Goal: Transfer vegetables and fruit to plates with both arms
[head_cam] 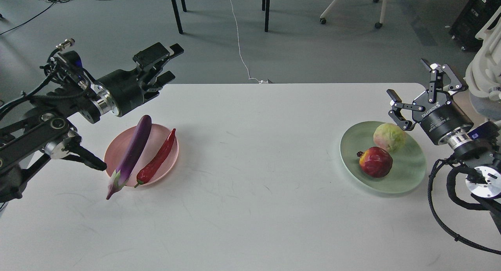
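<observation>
The purple eggplant (132, 153) and the red chili pepper (157, 159) lie side by side on the pale pink plate (171, 148) at the left; the eggplant's stem end hangs over the plate's near rim. The pomegranate (376, 162) and the pale yellow-green fruit (388, 137) sit on the pale green plate (407, 173) at the right. My left gripper (169, 63) is open and empty, raised above the table's far edge, up and behind the pink plate. My right gripper (415, 87) is open and empty, just above and right of the yellow-green fruit.
The white table (250, 200) holds only the two plates. Beyond its far edge are grey floor, dark table legs (176, 11), a white cable (238, 40) and chair wheels. A white machine part (487, 63) stands at the right edge.
</observation>
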Controlling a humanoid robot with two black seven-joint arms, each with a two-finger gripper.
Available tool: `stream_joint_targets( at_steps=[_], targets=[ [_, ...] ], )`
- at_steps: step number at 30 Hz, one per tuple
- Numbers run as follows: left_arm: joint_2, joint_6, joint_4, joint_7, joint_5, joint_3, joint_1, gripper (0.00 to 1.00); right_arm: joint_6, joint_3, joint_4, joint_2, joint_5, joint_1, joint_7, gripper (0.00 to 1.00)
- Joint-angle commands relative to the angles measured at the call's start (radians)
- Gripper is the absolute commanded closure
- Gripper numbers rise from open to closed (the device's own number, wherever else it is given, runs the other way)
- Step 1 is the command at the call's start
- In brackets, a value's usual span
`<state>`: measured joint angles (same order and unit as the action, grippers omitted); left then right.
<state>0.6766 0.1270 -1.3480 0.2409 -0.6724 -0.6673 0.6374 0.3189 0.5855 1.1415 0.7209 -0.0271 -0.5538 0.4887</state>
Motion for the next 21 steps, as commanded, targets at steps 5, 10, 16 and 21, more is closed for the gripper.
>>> stream_joint_targets(
  at_steps=[5,10,16,21],
  targets=[
    [-0.274,0.006,0.053,-0.015,-0.004,-0.366,-0.271,0.0,-0.001,0.007,-0.009,-0.061,0.004,-0.029,0.0,0.02],
    [-0.387,0.008,0.104,-0.029,-0.09,-0.437,-0.341,0.0,-0.02,-0.003,0.001,-0.06,0.013,-0.018,0.0,0.02],
    [-0.44,0.008,0.138,-0.023,-0.107,-0.462,-0.374,0.0,-0.061,-0.004,-0.014,-0.06,0.042,-0.015,0.0,0.02],
    [-0.454,0.011,0.138,-0.023,-0.107,-0.483,-0.409,0.0,-0.058,-0.001,-0.009,-0.063,0.042,-0.014,0.0,0.02]
  ],
)
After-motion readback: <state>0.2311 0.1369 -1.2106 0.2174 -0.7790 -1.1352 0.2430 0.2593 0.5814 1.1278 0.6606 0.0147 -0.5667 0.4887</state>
